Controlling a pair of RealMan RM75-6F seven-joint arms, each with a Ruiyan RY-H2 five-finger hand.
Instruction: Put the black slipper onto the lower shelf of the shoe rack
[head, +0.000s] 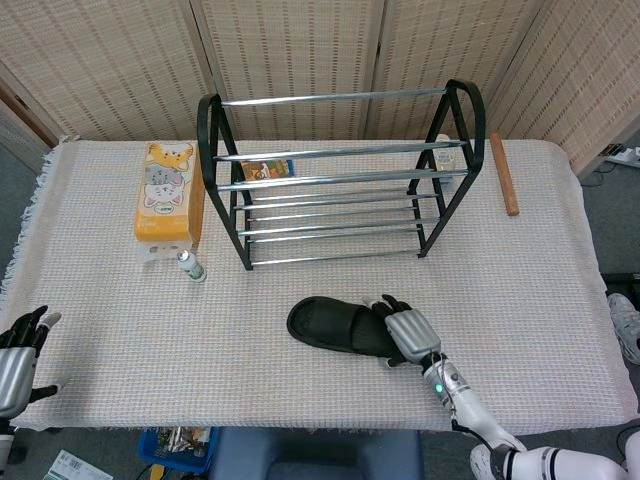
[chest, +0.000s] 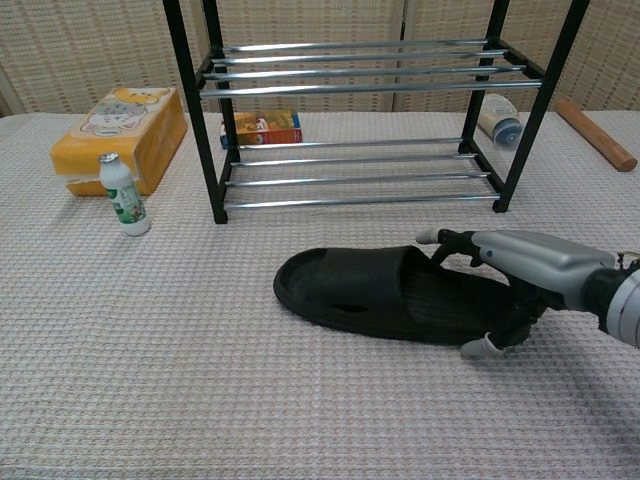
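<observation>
The black slipper (head: 335, 325) (chest: 370, 295) lies flat on the cloth in front of the shoe rack (head: 213, 150), toe to the left. My right hand (head: 405, 333) (chest: 520, 262) covers its heel end, fingers spread over the top and the thumb at the near edge; no closed grip shows. The rack's lower shelf (head: 330, 257) (chest: 360, 202) of metal bars holds nothing. My left hand (head: 15, 355) hangs at the table's near left corner, fingers apart and holding nothing.
An orange tissue box (head: 165, 190) (chest: 120, 135) and a small bottle (head: 190, 266) (chest: 124, 195) stand left of the rack. Behind the rack are a small box (chest: 262, 128) and a lying white bottle (chest: 498, 120). A wooden stick (head: 503, 172) lies at the far right.
</observation>
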